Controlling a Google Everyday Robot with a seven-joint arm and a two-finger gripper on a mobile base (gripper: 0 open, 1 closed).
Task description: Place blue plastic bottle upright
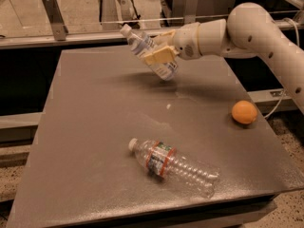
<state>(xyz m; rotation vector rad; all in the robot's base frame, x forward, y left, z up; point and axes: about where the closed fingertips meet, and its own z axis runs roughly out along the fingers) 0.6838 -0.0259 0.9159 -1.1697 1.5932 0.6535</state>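
Gripper (159,51) clamped on the blue plastic bottle (138,43), upper middle of the frame, over the far part of the table (95,103).

From the one camera view, we hold the bottle tilted, its white cap toward the upper left and its base toward the lower right, seemingly lifted off the surface. To do this step well, we judge the wrist should turn until the cap points straight up, then descend until the base sits flat, and only then release, slowly, since a light bottle tips easily. In the lower centre a clear ribbed bottle (173,165) lies on its side, and an orange ball (244,112) rests near the right edge; both are well apart from the bottle we hold, so nothing blocks the spot beneath.
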